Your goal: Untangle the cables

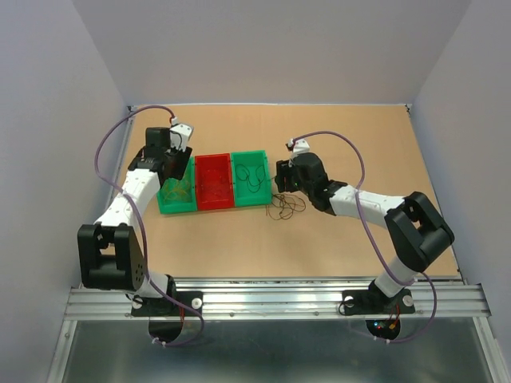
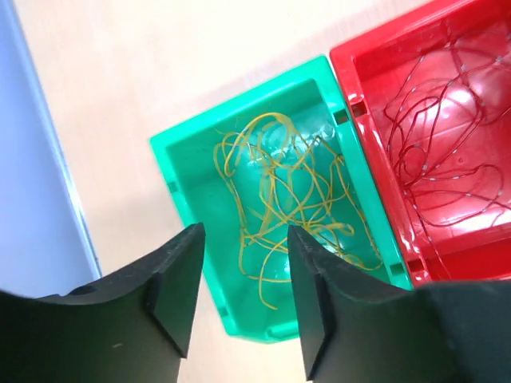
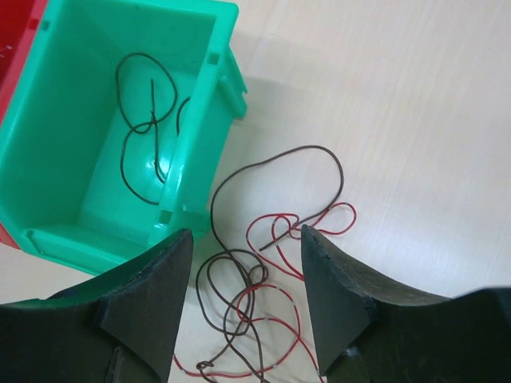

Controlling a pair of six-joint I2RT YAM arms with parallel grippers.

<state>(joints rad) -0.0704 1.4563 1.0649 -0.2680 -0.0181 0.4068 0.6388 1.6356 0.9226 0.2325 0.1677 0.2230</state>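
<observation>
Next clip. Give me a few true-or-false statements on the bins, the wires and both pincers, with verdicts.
1. The left green bin holds yellow wires. True.
2. The red bin is empty. False: thin red wires lie in it.
3. The tangle on the table mixes dark and red strands. True.
4. The right pincer is shut on a wire. False: its jaws stand open above the tangle, holding nothing.
5. The left pincer hangs open over the left green bin. True.
</observation>
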